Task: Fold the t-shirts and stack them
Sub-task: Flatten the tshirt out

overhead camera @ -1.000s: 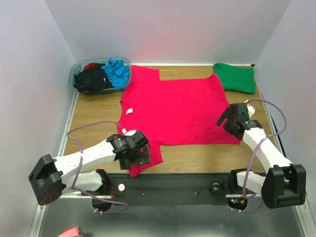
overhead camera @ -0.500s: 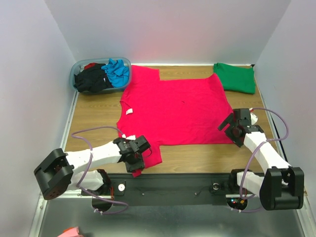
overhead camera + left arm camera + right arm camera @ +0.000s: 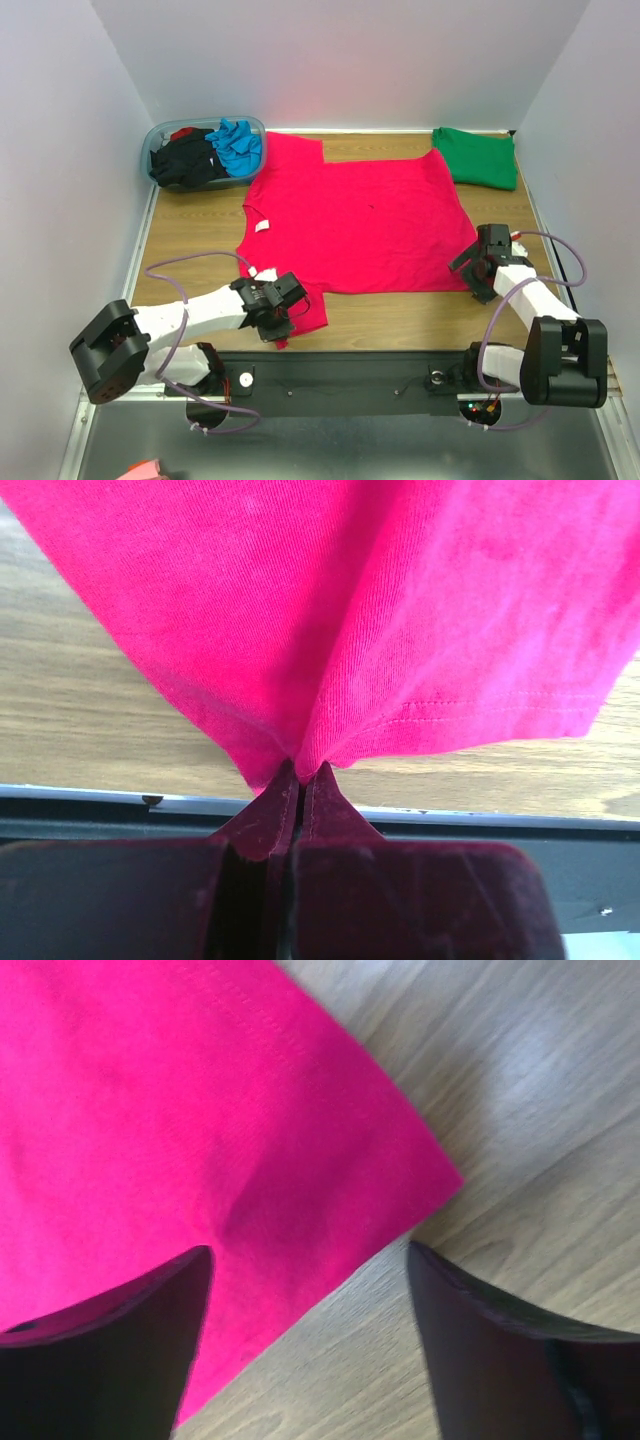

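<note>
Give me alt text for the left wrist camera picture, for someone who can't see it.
The left gripper, jaws shut, pinches the edge of a magenta-red t-shirt, whose cloth fans upward from the pinch and fills most of the frame. Behind it lies the wooden table.

No writing is legible; the magenta shirt (image 3: 360, 220) has a white neck label (image 3: 262, 227), unreadable.
</note>
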Robot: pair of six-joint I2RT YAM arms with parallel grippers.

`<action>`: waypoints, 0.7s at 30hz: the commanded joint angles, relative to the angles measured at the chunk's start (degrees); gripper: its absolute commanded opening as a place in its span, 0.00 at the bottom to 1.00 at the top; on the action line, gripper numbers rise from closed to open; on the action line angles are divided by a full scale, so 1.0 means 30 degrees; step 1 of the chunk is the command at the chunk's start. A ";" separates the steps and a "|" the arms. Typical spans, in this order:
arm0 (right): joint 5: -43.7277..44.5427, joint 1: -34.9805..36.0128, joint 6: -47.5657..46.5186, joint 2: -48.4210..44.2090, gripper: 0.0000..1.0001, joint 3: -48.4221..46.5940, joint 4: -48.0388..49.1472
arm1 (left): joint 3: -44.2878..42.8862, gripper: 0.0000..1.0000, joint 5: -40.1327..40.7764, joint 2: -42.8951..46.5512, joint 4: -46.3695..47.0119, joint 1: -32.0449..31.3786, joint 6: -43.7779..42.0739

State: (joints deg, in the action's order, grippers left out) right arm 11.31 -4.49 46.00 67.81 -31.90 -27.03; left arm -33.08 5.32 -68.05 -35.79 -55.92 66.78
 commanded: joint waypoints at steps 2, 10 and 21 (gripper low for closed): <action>0.0008 -0.0143 0.0663 0.0892 0.76 0.0496 0.2269 | 0.0100 0.00 0.1273 0.1003 -0.0110 -0.0080 -0.0113; 0.0272 -0.0144 0.0547 0.0424 0.36 0.0761 0.2622 | -0.0662 0.00 0.2004 0.1619 -0.0872 -0.0080 -0.0434; -0.1542 -0.0143 -0.1035 0.0717 0.02 -0.0117 0.3412 | -0.3209 0.00 0.2912 0.0859 -0.0345 -0.0051 -0.2192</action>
State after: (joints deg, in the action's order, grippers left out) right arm 11.49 -4.93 43.92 69.32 -30.70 -22.90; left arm -38.50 10.87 -64.66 -37.04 -55.90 62.78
